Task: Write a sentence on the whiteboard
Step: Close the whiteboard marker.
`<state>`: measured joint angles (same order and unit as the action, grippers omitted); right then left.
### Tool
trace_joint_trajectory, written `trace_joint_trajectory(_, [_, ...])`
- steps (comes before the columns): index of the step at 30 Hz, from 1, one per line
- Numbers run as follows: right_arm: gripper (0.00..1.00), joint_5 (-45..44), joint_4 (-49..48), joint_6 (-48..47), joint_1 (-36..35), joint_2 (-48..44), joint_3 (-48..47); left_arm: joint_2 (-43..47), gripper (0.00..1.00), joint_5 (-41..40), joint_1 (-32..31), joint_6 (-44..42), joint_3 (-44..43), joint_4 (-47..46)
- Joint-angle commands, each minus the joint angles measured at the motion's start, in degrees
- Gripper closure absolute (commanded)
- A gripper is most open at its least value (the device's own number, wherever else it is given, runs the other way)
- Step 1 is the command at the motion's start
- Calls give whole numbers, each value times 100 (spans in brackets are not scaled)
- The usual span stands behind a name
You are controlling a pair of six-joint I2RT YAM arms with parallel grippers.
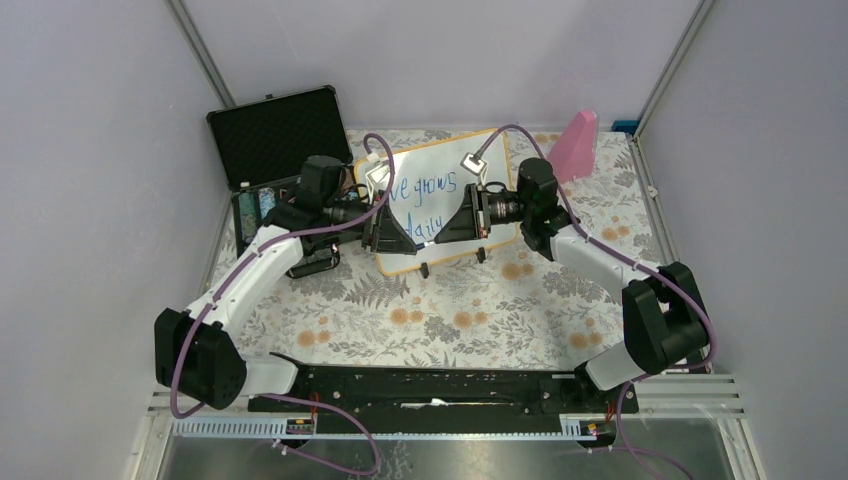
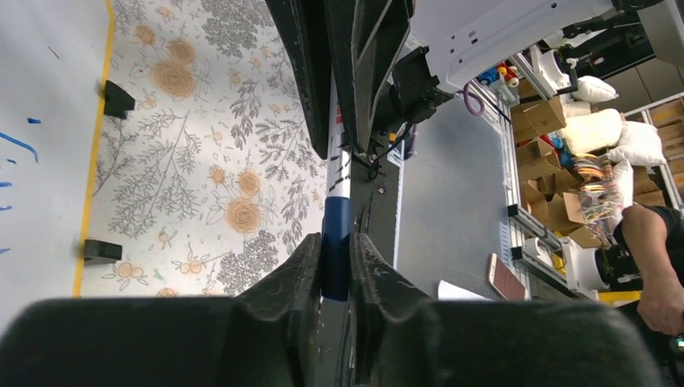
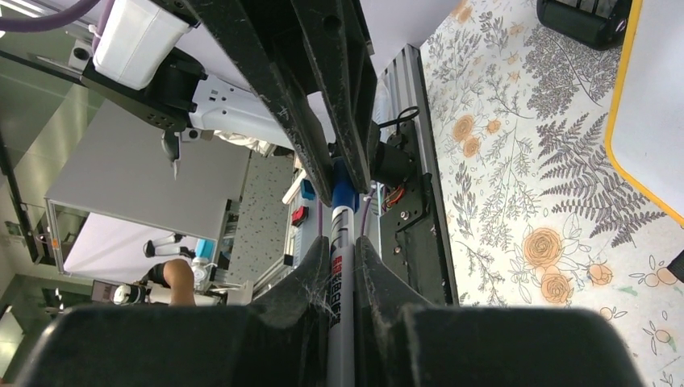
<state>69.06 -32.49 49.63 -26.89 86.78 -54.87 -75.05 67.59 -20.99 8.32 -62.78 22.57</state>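
Observation:
The whiteboard (image 1: 455, 170), white with an orange-yellow rim and two black feet, lies tilted on the floral cloth at the back centre. The sentence (image 1: 425, 190) is in blue, with "ve grows" and "daily" showing. Both grippers meet over the board's near edge and hold one marker (image 1: 426, 243) between them. My left gripper (image 1: 410, 244) is shut on the marker's blue cap (image 2: 336, 242). My right gripper (image 1: 442, 238) is shut on its white body (image 3: 342, 266). The left wrist view shows the board's rim (image 2: 93, 161) and blue strokes (image 2: 18, 145). The board's corner (image 3: 653, 105) shows in the right wrist view.
An open black foam-lined case (image 1: 275, 135) stands at the back left, with chips (image 1: 255, 205) in its lower half. A pink object (image 1: 575, 145) leans at the back right. A black block (image 1: 315, 262) lies under the left arm. The floral cloth (image 1: 450, 310) covers the table.

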Motion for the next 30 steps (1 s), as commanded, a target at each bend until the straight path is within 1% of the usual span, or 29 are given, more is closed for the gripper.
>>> trace_joint_trajectory(1, [100,-116,824,-761,-249,-71,-457,165,72,-308,-48,-556,-178,-592])
trace_joint_trajectory(3, [100,-229,1609,-1328,-41,-140,-630,218,60,-479,62,-1086,-342,-120])
trace_joint_trajectory(4, [100,-304,2131,-1709,7,-185,-754,254,56,-657,100,-1407,-480,180])
trace_joint_trajectory(6, [100,-510,3089,-2521,35,-261,-1024,344,42,-1126,96,-2079,-698,618])
trace_joint_trajectory(7, [100,-613,3497,-2891,35,-303,-1117,364,40,-1338,96,-2314,-794,798])
trace_joint_trajectory(9, [100,-749,3716,-3036,43,-396,-1129,351,40,-1653,63,-2726,-962,1160])
trace_joint_trajectory(12, [100,-734,3708,-2905,40,-423,-1013,367,40,-1889,-88,-3053,-1048,1499])
trace_joint_trajectory(14, [100,-680,3581,-2756,39,-421,-936,368,39,-2217,-371,-3274,-1096,1712])
trace_joint_trajectory(16, [100,-569,3324,-2490,42,-435,-840,383,38,-2793,-806,-3444,-1108,1800])
trace_joint_trajectory(18, [100,-418,2861,-2177,19,-444,-739,369,37,-3216,-1192,-3514,-1116,1808])
trace_joint_trajectory(24, [100,-288,2774,-2118,-89,-502,-659,80,37,-3645,-1778,-3493,-1340,1953])
trace_joint_trajectory(30, [100,-181,2774,-2172,-132,-621,-549,-54,43,-3734,-1948,-3480,-1288,1907])
